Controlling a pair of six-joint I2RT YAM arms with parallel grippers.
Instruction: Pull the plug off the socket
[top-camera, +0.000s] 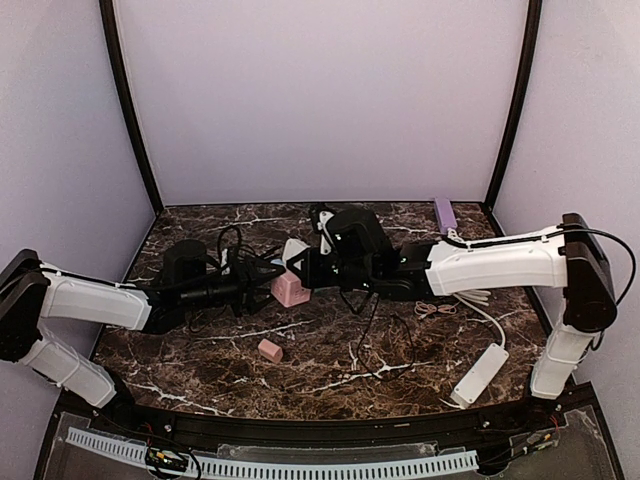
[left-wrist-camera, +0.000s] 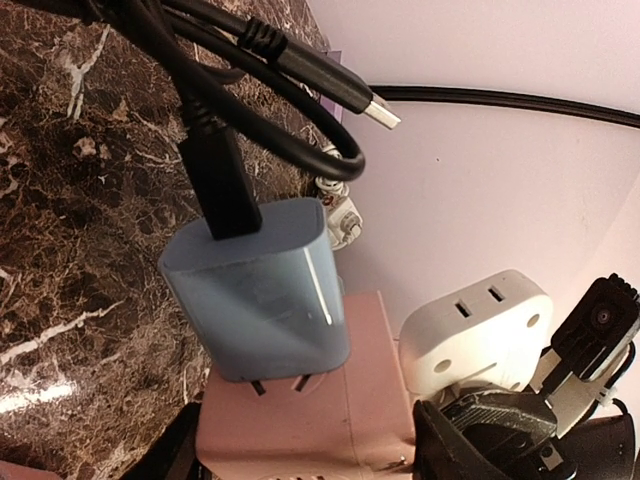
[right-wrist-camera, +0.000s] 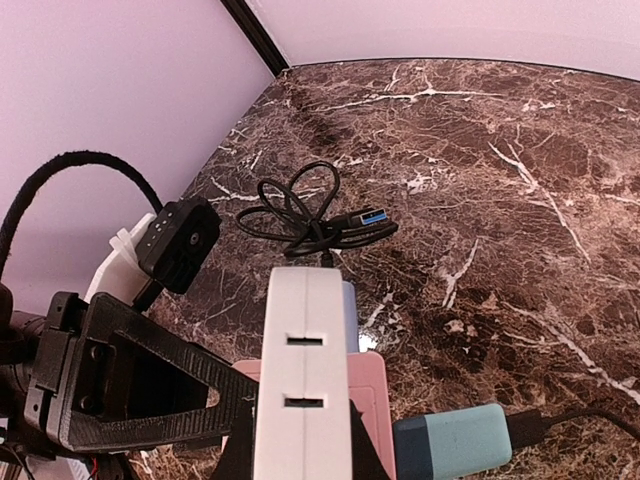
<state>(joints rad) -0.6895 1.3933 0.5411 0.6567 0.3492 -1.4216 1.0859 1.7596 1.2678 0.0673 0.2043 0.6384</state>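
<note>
two grips set: left gripper clamped on the socket to anchor it, right gripper pinching the white plug to pull it off; blue plug also seated.

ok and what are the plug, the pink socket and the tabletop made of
The plug: smooth blue-grey plastic, slightly glossy, going by the light streak along its edge. The socket: matte pink plastic, probably moulded. The tabletop: polished dark brown with white veins, either marble or a marble-look laminate.

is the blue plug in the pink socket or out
In, though not fully seated: the blue plug shows two prongs partly bared, their ends entering the pink socket.
</note>
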